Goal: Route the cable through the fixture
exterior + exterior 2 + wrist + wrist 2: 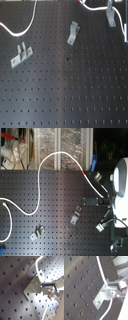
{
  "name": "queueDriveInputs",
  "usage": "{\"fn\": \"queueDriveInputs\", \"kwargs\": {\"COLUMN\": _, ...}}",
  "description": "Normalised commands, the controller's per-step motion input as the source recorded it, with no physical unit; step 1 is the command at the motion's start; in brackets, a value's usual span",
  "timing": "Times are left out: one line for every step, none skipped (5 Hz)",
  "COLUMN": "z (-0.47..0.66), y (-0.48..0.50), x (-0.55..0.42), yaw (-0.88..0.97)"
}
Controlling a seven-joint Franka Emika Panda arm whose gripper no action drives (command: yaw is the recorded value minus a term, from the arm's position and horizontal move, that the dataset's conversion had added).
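Right at the gripper: the jaws are drawn together on the long thin white flexible cord. At least, that is how it reads in both wrist views, though the blur there makes the exact contact hard to confirm. The grey metal fingers sit hard up against the small slim silver-grey metal clip. This bent strip stands on a short foot, with a screw head showing in the foot.

The cord comes in across the board, meets the clip at the fingers, and comes out again on the clip's other side, trailing off along the white arm body. In the first wrist view the clip stands upright on the board just beside the gripper.

Pulling out now. In the first exterior view that clip is at the upper right, with the cord looping close by it and a second sweep of cord curving at the upper left. In the second exterior view the cord arches over the board's far edge and runs down toward the white robot arm.

Elsewhere on the black perforated metal board, a kinked silver clip with a folded tip sits mid-board. A wider silver clip with two prongs sits toward the first exterior view's left. Both are well apart from the gripper.
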Motion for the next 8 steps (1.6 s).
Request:
{"fn": "queueDriveInputs", "kwargs": {"z": 0.3, "y": -0.275, "x": -0.17, "yaw": -0.04}}
{"fn": "queueDriveInputs", "kwargs": {"z": 0.32, "y": -0.275, "x": -0.095, "yaw": -0.21}}
{"fn": "queueDriveInputs", "kwargs": {"z": 0.3, "y": -0.179, "x": -0.133, "yaw": -0.18}}
{"fn": "queueDriveInputs", "kwargs": {"z": 0.07, "y": 0.067, "x": -0.009, "yaw": 0.0}}
{"fn": "queueDriveInputs", "kwargs": {"z": 0.0, "y": 0.034, "x": -0.006, "yaw": 0.23}}
{"fn": "queueDriveInputs", "kwargs": {"z": -0.16, "y": -0.082, "x": -0.112, "yaw": 0.3}}
{"fn": "queueDriveInputs", "kwargs": {"z": -0.25, "y": -0.174, "x": -0.124, "yaw": 0.32}}
{"fn": "queueDriveInputs", "kwargs": {"z": -0.26, "y": -0.238, "x": -0.025, "yaw": 0.25}}
